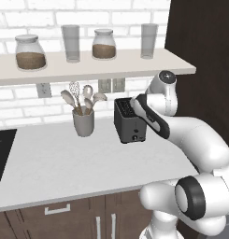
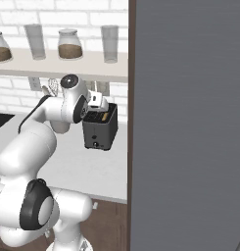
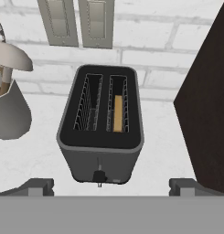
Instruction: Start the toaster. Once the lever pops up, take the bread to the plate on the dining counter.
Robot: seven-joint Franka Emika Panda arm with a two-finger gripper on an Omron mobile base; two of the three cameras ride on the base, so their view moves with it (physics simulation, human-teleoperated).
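The dark boxy toaster (image 3: 100, 137) stands on the wall counter against the brick wall, also seen at toaster (image 1: 129, 121) and toaster (image 2: 99, 129). A tan slice of bread (image 3: 118, 113) sits low in its right slot; the left slot is empty. The lever (image 3: 99, 175) shows low on the toaster's front face. My gripper (image 3: 111, 186) hovers just above and in front of the toaster, open, its fingertips (image 3: 38, 186) spread wide with nothing between them. From the right base view the gripper (image 2: 98, 104) hangs over the toaster's top. The plate and the dining counter are out of view.
A grey utensil crock (image 1: 83, 122) with spoons stands left of the toaster. A shelf (image 1: 88, 65) with jars and glasses hangs above. A dark tall cabinet panel (image 3: 205, 100) stands close on the toaster's right. A black cooktop (image 1: 1, 154) lies at the far left.
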